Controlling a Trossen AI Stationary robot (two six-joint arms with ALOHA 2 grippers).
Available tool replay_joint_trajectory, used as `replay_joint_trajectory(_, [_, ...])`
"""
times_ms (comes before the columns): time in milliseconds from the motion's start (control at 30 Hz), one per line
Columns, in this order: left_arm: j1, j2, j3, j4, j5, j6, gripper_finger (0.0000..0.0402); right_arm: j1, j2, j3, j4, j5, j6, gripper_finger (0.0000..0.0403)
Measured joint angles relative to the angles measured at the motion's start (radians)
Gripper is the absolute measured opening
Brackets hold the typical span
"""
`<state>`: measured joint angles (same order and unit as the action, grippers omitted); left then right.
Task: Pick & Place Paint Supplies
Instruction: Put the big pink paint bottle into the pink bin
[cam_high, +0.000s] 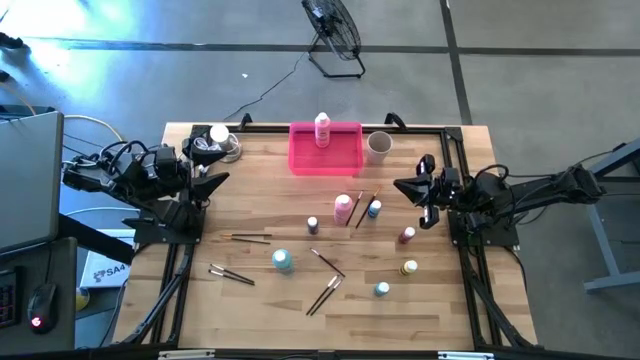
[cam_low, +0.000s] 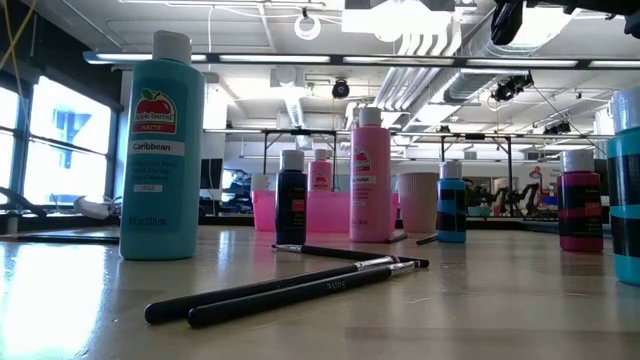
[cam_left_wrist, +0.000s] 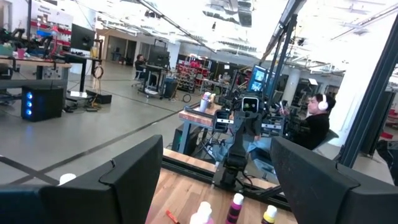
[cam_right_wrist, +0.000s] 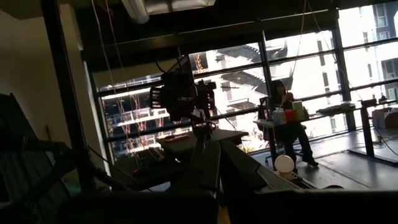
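Paint supplies stand and lie on the wooden table. A teal bottle (cam_high: 283, 261) (cam_low: 160, 150) and a pink bottle (cam_high: 343, 207) (cam_low: 370, 180) stand on their bases. Another pink bottle (cam_high: 322, 128) stands in the pink tray (cam_high: 300, 160). Tiny bottles, among them blue (cam_high: 374, 209), dark red (cam_high: 407, 235) and yellow (cam_high: 410, 268), stand right of centre. Thin paintbrushes (cam_high: 324, 295) (cam_low: 290, 290) lie flat. My left gripper (cam_high: 215, 183) (cam_left_wrist: 217, 186) hovers open above the table's left edge. My right gripper (cam_high: 400, 185) (cam_right_wrist: 219, 174) hovers shut above the right side. Neither holds anything.
A beige cup (cam_high: 378, 146) stands right of the tray at the far edge. A white round object (cam_high: 218, 135) sits at the far left corner. More brushes (cam_high: 250, 237) (cam_high: 230, 273) lie toward the left. A black frame (cam_high: 455, 150) rims the table.
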<state>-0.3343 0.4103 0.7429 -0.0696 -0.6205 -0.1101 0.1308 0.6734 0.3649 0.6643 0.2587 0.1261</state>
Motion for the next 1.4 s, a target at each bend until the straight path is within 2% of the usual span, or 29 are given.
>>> replay_joint_trajectory(467, [0.0,0.0,0.0,-0.014,0.0,0.0,0.0294,-0.001,0.001,0.0,0.026,0.004,-0.079,0.0003])
replay_joint_trajectory(633, [0.0,0.0,0.0,-0.016,-0.001,-0.001,0.0294,-0.01,0.007,0.0,0.029,0.056,-0.057,0.0003])
replay_joint_trajectory(767, [0.0,0.0,0.0,-0.016,-0.001,-0.004,0.0294,-0.042,0.022,0.009,0.024,0.056,-0.046,0.0003])
replay_joint_trajectory(1133, [0.0,-0.001,0.0,-0.015,-0.001,-0.001,0.0294,-0.122,0.207,0.154,0.009,0.024,-0.078,0.0002])
replay_joint_trajectory(1400, [0.0,-0.003,0.0,-0.026,0.0,0.0,0.0294,-0.134,0.292,0.217,0.006,0.0,-0.018,0.0002])
